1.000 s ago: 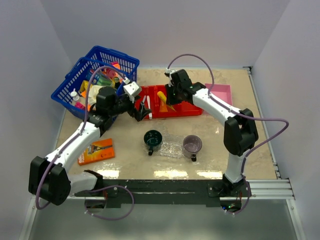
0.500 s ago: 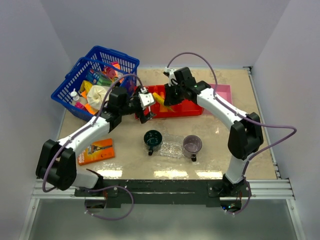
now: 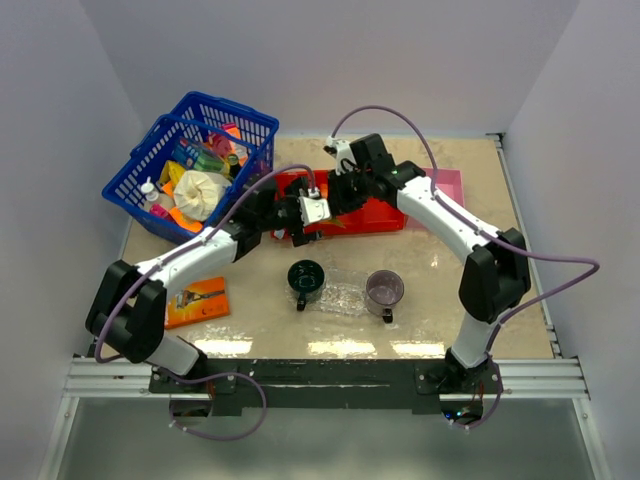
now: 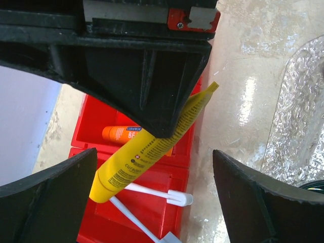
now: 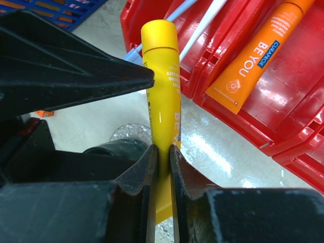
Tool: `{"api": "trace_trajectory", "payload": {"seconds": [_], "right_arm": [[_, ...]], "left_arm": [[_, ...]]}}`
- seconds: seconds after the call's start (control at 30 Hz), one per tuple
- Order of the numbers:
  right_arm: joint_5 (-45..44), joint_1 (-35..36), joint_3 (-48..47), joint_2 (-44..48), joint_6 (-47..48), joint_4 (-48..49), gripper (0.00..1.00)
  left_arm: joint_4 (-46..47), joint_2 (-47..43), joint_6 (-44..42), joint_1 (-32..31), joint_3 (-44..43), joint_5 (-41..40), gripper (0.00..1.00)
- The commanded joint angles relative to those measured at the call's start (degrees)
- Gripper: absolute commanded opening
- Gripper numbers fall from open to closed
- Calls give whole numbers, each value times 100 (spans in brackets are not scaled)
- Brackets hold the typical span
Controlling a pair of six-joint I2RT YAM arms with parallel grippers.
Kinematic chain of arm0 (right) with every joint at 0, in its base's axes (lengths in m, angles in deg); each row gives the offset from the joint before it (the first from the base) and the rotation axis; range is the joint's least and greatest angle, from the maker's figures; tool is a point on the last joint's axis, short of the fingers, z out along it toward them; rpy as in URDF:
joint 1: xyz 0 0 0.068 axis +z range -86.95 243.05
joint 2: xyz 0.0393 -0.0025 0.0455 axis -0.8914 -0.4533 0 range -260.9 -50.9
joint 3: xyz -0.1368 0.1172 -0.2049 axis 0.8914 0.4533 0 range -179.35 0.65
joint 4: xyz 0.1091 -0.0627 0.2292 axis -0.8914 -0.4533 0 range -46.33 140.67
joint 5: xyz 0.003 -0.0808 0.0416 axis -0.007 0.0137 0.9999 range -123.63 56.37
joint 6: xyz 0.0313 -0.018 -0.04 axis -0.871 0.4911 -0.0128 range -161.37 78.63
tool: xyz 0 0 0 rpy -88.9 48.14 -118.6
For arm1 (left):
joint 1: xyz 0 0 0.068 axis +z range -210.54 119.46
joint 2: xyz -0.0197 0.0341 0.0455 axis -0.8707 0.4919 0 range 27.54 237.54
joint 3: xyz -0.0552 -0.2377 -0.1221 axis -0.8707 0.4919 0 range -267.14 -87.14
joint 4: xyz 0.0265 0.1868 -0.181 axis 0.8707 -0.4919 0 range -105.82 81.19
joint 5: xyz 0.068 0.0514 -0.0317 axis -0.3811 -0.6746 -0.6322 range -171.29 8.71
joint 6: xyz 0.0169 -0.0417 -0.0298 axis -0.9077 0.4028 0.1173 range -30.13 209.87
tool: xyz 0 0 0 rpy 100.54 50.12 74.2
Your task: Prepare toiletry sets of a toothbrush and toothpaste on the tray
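Observation:
My right gripper (image 5: pixel 162 152) is shut on the flat end of a yellow toothpaste tube (image 5: pixel 162 86), holding it above the front edge of the red bin (image 5: pixel 304 101). An orange tube (image 5: pixel 258 55) lies in the bin. Two white toothbrushes (image 4: pixel 162 195) lie in the bin's nearer compartment under the yellow tube (image 4: pixel 152 147). My left gripper (image 4: pixel 154 202) is wide open, its fingers (image 4: pixel 45 202) on either side of the yellow tube's cap end without touching it. The clear bumpy tray (image 3: pixel 345 292) lies in front of the bin, between two cups.
A dark green cup (image 3: pixel 306 278) and a purple cup (image 3: pixel 384 290) stand at the tray's ends. A blue basket (image 3: pixel 190 170) of items sits at the back left. An orange razor pack (image 3: pixel 193 302) lies front left. A pink box (image 3: pixel 440 185) is right of the bin.
My left arm has swung right, from beside the basket to the red bin, bringing its open gripper to the yellow tube. The right gripper has shifted slightly forward with the tube.

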Motion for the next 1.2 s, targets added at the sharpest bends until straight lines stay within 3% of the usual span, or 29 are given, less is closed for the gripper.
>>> {"api": "trace_trajectory", "payload": {"seconds": [0.0, 0.37, 0.67, 1.03, 1.17], "right_arm": [[450, -33, -154, 393, 139, -25, 0], [899, -33, -225, 402, 235, -245, 0], [1302, -156, -216, 463, 236, -228, 0], [1479, -349, -67, 472, 165, -34, 0], [1514, -367, -58, 489, 130, 18, 0]], "left_arm": [[226, 20, -333, -74, -182, -4, 100], [86, 134, -465, -136, -121, -214, 97], [138, 170, -500, -373, 46, -566, 78], [7, 345, -439, -523, -59, -760, 45], [-160, 416, -360, -567, -226, -777, 21]]}}
